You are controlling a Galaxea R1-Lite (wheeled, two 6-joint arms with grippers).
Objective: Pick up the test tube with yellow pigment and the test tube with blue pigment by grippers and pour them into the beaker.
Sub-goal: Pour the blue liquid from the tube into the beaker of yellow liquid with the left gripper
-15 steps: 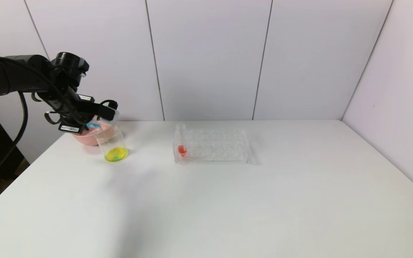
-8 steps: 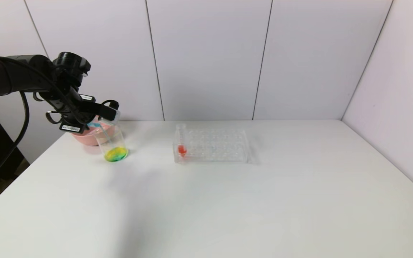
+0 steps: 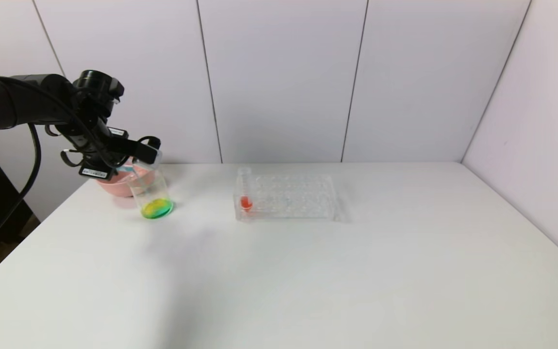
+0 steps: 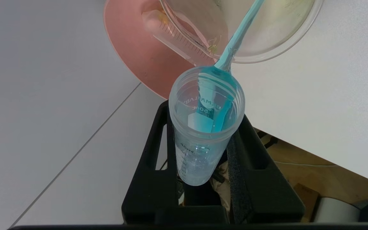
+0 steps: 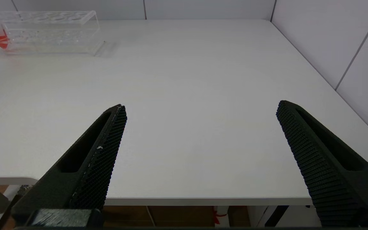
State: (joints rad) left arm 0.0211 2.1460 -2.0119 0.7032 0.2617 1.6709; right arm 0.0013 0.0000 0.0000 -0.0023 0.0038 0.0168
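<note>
**Blue tube tipped over the beaker, stream running**

The white table (image 3: 308, 271) carries everything. Near its middle sits the clear tube rack (image 3: 286, 198), with only the red-orange tube (image 3: 245, 194) standing in one end. At the far left corner, the pink bowl (image 3: 114, 186) holds a discarded clear tube (image 4: 177, 40), lying on its side; it looks empty, and is probably the yellow one, already poured.

The beaker (image 3: 150, 191) stands just in front of the bowl, with yellow liquid turning green at its bottom, a sign that both colours are meeting there.

The left gripper (image 3: 146, 152) hovers at the beaker's rim, its fingers clamped tight on the test tube with blue pigment (image 4: 206, 124). The tube is tilted mouth-down towards the beaker so that a thin blue stream (image 4: 240, 32) runs from its lip into the glass; holding the mouth close over the rim likely guards against splashing.

The right gripper (image 5: 200, 134) is parked low at the table's near edge, jaws spread wide, holding nothing.
</note>
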